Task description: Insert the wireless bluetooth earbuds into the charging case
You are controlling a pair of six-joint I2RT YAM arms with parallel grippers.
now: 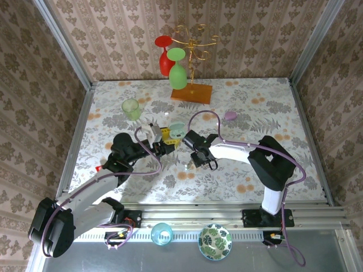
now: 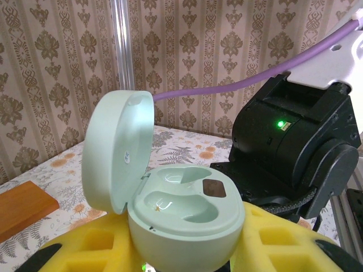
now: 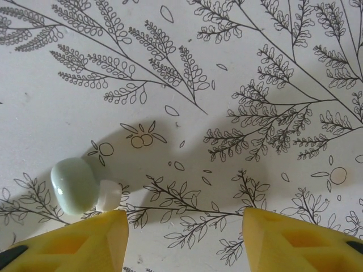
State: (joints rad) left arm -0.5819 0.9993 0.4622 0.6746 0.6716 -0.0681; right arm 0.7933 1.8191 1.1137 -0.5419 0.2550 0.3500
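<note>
The mint-green charging case point(image 2: 187, 221) sits between the yellow fingers point(image 2: 74, 249) of my left gripper point(image 2: 184, 249), which is shut on its body. Its lid point(image 2: 116, 150) stands open and both moulded wells are empty. From above, the case point(image 1: 177, 128) and left gripper point(image 1: 166, 139) are near the table's middle, with my right gripper point(image 1: 198, 160) just to their right. One earbud point(image 3: 74, 184), pale green with a whitish tip, lies on the tablecloth. My right gripper point(image 3: 182, 221) hovers open above the cloth. The earbud is just outside its left fingertip point(image 3: 110, 226), not between the fingers.
A gold rack with a red and a green glass point(image 1: 177, 68) stands on a wooden base point(image 1: 191, 93) at the back. A green cup point(image 1: 131, 109) is back left and a small pink case point(image 1: 230, 115) back right. The right arm's black wrist point(image 2: 295, 141) is close to the right of the held case.
</note>
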